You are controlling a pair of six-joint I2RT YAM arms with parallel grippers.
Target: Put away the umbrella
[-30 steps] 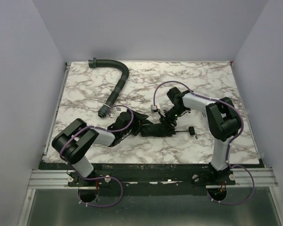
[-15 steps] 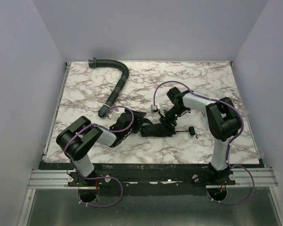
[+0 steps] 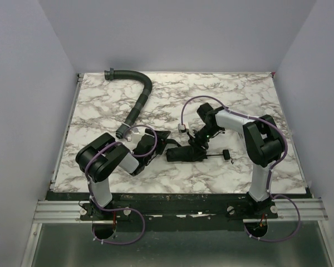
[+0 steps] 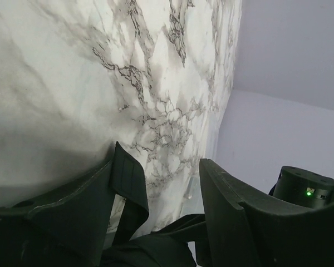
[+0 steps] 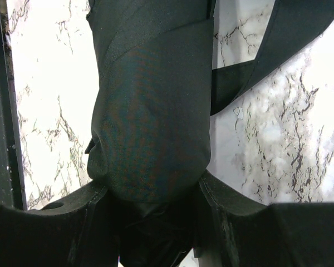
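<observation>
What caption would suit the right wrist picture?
The right gripper clamps the bundled umbrella between its jaws over the marble table.

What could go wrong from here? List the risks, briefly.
1. The left gripper has its jaws apart over the loose strap of the umbrella; closing may catch just its edge, or miss it.
2. The right gripper clamps soft bundled fabric, which could slip out if pulled.
3. The shaft and handle stick out sideways on the table and may snag when the bundle moves.

One umbrella (image 3: pixel 183 153), seemingly; one ribbed hose (image 3: pixel 140 103); two arms (image 3: pixel 108 158).
</observation>
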